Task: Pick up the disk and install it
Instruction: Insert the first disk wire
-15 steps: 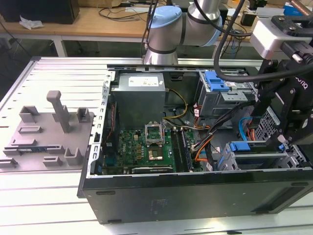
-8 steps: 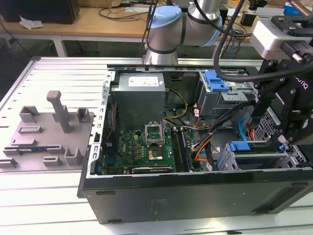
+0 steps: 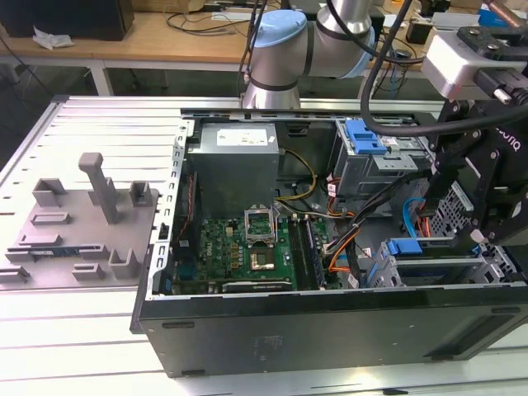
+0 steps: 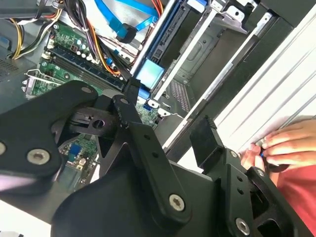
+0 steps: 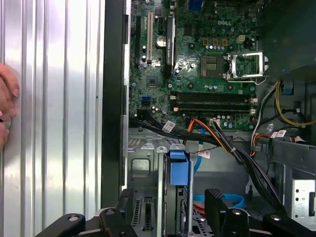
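Surface: ribbed aluminium table [image 3: 99, 124], pale, grooved lengthwise. Wooden bench [image 3: 165, 37] with cables behind. Grey moulded fixture tray [image 3: 82, 223] at exterior view's left.

Open black computer case [image 3: 330, 322] on table: green motherboard [image 3: 239, 247], grey boxy power supply [image 3: 239, 157], perforated metal drive cage [image 5: 143, 168].

Disk [image 5: 178, 170] stands edge-on in drive cage slot, glossy blue bracket end showing.

Gripper [image 5: 169, 197]: matte black claw spread wide, holding nothing, straddling blue end with gap each side.

Person's hand [image 5: 7, 108] rests on table beside case.

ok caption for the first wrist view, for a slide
Open gripper straddling a blue tab in the drive cage, motherboard beyond, a hand by the ribbed table.
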Motion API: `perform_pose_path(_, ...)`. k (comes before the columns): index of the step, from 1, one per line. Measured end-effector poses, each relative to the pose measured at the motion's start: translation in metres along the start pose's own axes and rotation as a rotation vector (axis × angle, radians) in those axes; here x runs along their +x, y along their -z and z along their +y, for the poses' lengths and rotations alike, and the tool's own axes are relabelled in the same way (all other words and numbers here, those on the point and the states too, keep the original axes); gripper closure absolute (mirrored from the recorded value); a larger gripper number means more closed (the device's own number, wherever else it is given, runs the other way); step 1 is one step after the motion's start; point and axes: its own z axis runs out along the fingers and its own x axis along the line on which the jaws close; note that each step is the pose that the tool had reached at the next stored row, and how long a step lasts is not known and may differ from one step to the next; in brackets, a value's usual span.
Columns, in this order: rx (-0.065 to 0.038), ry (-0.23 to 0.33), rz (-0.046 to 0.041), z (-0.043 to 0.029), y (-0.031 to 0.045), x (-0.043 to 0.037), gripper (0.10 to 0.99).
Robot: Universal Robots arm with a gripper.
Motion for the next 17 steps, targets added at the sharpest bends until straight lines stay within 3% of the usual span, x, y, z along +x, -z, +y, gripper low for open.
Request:
perform_pose_path(1,0.000,0.000,0.0023,0.0000,-0.0004,-0.0025,0.404)
perform_pose_path(5,-0.001,-0.001,0.0582,-0.0004,-0.0006,-0.0241,0.404)
perform_pose_path(8,-0.002,-0.001,0.0852,-0.0007,-0.0010,-0.0395,0.404)
perform_pose_path(9,-0.002,-0.001,0.1193,-0.0009,-0.0011,-0.0520,0.404)
perform_pose_path(11,-0.004,-0.001,0.1819,-0.0013,-0.0017,-0.0720,0.545)
perform_pose_path(12,-0.004,0.001,0.1979,-0.0013,-0.0016,-0.0731,0.612)
perform_pose_path(13,-0.004,0.001,0.2207,-0.0012,-0.0018,-0.0747,0.612)
perform_pose_path(15,-0.005,0.001,0.2470,-0.0013,-0.0021,-0.0807,0.612)
perform_pose_path(16,-0.005,0.001,0.2573,-0.0020,-0.0029,-0.0886,0.612)
perform_pose_path(17,-0.005,0.002,0.2598,-0.0030,-0.0040,-0.0975,0.612)
